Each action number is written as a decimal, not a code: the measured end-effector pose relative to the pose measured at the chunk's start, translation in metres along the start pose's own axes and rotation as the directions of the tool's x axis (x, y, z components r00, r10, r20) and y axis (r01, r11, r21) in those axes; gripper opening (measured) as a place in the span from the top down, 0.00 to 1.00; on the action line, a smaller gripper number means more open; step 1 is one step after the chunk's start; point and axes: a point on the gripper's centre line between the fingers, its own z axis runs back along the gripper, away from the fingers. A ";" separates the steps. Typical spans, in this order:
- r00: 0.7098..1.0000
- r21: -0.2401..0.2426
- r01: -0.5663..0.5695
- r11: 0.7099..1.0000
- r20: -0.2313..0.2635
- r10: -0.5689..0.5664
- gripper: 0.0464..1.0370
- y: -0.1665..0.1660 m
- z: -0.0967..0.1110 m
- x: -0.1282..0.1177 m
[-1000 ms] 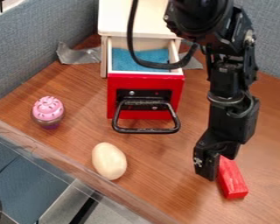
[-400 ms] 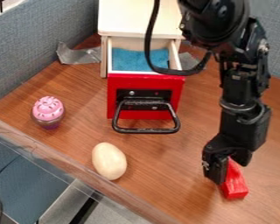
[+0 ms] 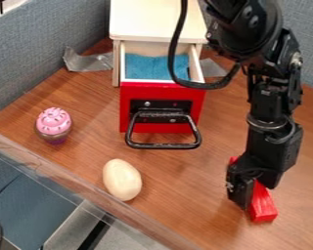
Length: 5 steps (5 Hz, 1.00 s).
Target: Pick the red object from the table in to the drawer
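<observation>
Red block is lying on the counter, partly behind the gripper; its jaws are wide open; whether they're holding anything, I cannot tell. The drawer is standing open.

My hand hangs over the red block, between four and five o'clock from the view's centre. On my worktop, the open red-fronted drawer is toward twelve, the pale egg toward seven, the pink-frosted cupcake at nine.
</observation>
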 end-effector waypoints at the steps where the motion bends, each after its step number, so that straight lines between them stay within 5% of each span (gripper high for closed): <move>1: 1.000 -0.026 -0.009 1.000 -0.023 0.008 0.04 0.001 -0.014 -0.005; 3: 0.999 0.003 -0.041 0.999 -0.014 0.041 0.06 0.016 -0.018 -0.013; 4: 0.998 0.014 -0.061 0.998 0.025 0.061 0.33 0.011 -0.018 -0.016; 5: 0.997 0.005 -0.072 0.997 0.037 0.072 0.48 0.003 -0.017 -0.015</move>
